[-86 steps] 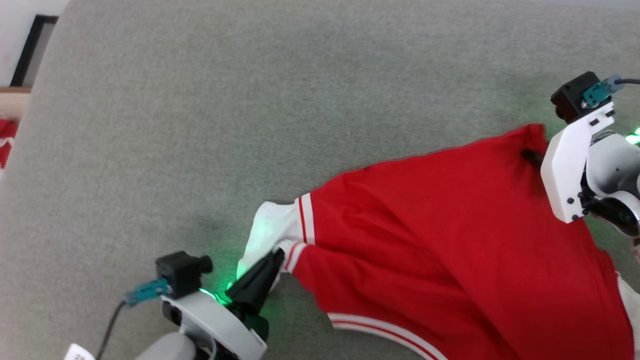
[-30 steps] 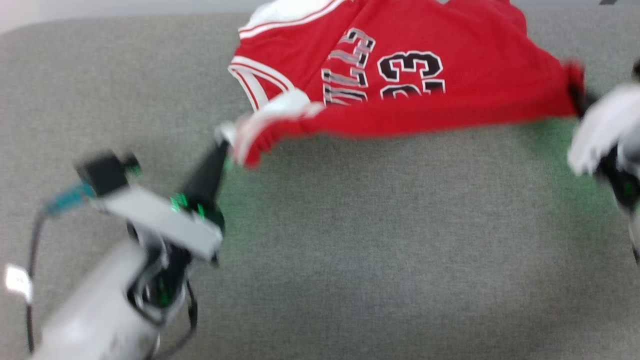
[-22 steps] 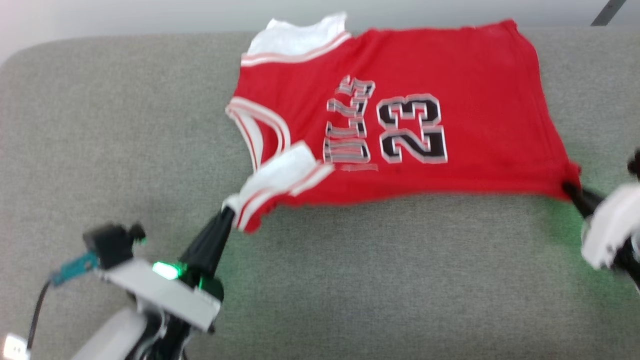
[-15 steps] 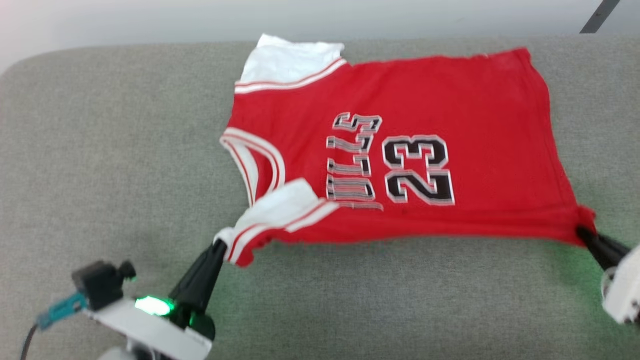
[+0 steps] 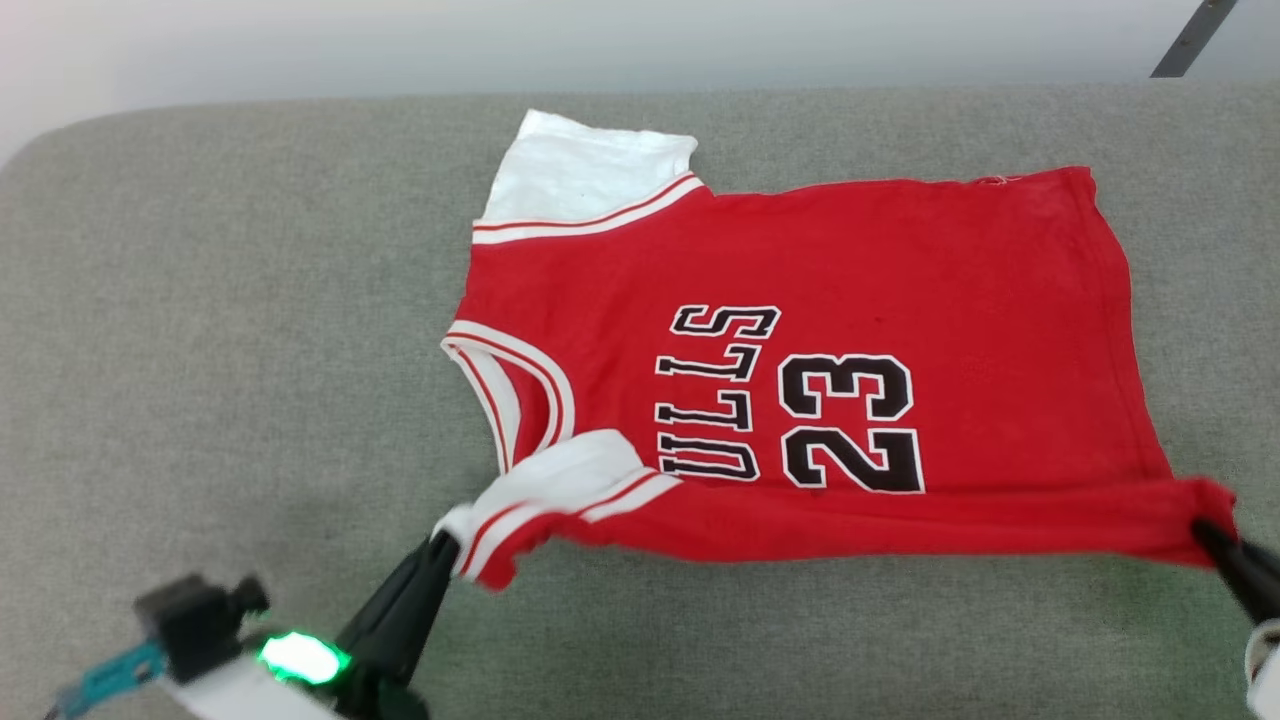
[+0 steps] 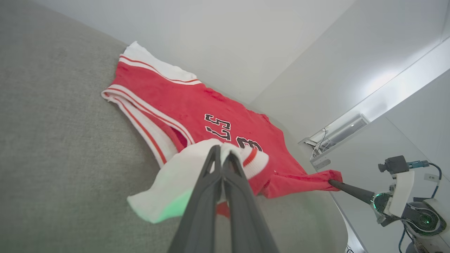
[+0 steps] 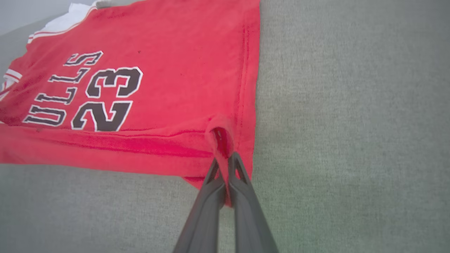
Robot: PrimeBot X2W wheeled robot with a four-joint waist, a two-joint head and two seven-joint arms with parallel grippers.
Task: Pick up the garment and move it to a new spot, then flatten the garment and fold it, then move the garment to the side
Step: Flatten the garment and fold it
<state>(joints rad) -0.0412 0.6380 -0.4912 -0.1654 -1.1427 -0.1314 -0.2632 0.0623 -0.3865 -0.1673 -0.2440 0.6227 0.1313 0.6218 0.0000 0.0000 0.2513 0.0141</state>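
The garment, a red jersey T-shirt with white sleeves and a black "23" print, lies print-up on the grey cushioned surface, collar to the left. Its near edge is pulled taut and slightly lifted between both grippers. My left gripper is shut on the near white sleeve, which is bunched and folded over the print's first letter. My right gripper is shut on the near hem corner. The far sleeve lies flat. The left wrist view also shows the right gripper at the hem.
The grey surface's far edge runs just beyond the far sleeve, with a pale wall behind. Its rounded left corner is in view. Bare cushion spreads to the left and in front of the garment. A dark bar crosses the top right corner.
Over the last second the garment was drawn toward me by both shut grippers and its far part settled flat. Earlier it hung bunched with its plain back up; now the print faces up.
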